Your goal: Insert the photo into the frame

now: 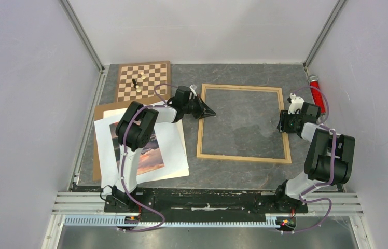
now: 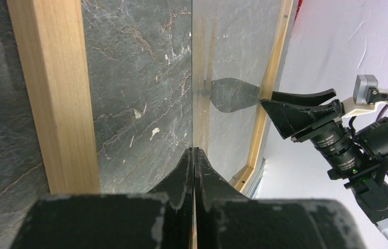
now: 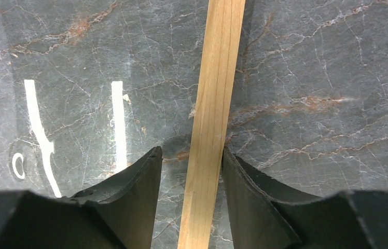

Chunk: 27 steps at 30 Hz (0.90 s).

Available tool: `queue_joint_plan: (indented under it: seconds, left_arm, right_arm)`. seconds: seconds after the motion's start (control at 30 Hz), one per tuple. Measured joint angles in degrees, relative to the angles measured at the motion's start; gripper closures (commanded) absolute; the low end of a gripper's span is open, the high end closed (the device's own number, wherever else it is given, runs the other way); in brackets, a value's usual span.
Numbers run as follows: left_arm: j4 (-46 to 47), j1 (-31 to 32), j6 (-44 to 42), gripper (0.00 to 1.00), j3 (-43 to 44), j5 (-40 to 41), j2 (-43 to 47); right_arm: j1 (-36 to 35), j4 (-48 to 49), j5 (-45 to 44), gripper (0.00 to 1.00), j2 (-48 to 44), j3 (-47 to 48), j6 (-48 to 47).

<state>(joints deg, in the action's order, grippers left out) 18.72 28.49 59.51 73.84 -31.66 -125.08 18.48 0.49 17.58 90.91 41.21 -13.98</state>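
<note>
From above, we are looking at the frame [image 1: 244, 157] lying flat on the table [image 1: 244, 72], right of centre. The photo [image 1: 153, 158] is lying well to its left on white sheets [image 1: 174, 150] over a brown backing board [image 1: 98, 111], with the chessboard [image 1: 145, 78] beyond. Our left arm is crossing over the photo and hiding part of it, so we are not judging its long axis. The left arm is clearly the nearer one. The left gripper [image 1: 210, 111] is reaching forward and rightward to the frame's left rail, so the photo is lying behind those fingers, back toward the base. The right arm is folding up steeply and pointing the right gripper [image 1: 284, 124] down at the right rail.

Through the left wrist camera, we are seeing the left gripper [image 2: 193, 153] with its fingers pressed together. They are sitting just inside the left rail, on the line of a glossy pane [image 2: 233, 62] edge. Whether they are nipping that edge we cannot tell. The right gripper [image 2: 272, 104] is showing across the frame [image 2: 52, 93].

Through the right wrist camera, we are holding the right gripper [image 3: 191, 150] partly spread, astride the frame [image 3: 215, 78] rail. A gap is showing on the left side only, so we are gripping nothing. The rail is running straight away between the fingers.

We are judging that the coming move belongs to the right gripper, closing on the rail.
</note>
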Motion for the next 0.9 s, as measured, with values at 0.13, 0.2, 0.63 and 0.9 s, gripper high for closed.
queue_joint_plan:
  seconds: [0.13, 0.2, 0.63, 0.9]
  left_arm:
    - [-2.32, -0.02, -0.46, 0.98, 1.18, -0.39, 0.04]
    - [-3.17, -0.02, -0.46, 0.98, 1.55, -0.50, 0.15]
    - [-6.82, -0.02, 0.50, 0.98, 2.29, -2.99, 0.87]
    - [-10.12, -0.02, -0.66, 0.98, 1.55, -2.99, 3.41]
  right_arm:
    - [0.00, -0.07, -0.09, 0.50, 0.00, 0.02, -0.04]
    - [0.00, -0.13, -0.13, 0.49, -0.04, 0.02, -0.13]
    - [0.00, -2.97, -0.85, 0.55, -1.27, 0.52, -1.99]
    - [0.00, -2.97, -0.66, 0.63, -4.04, -2.54, -3.85]
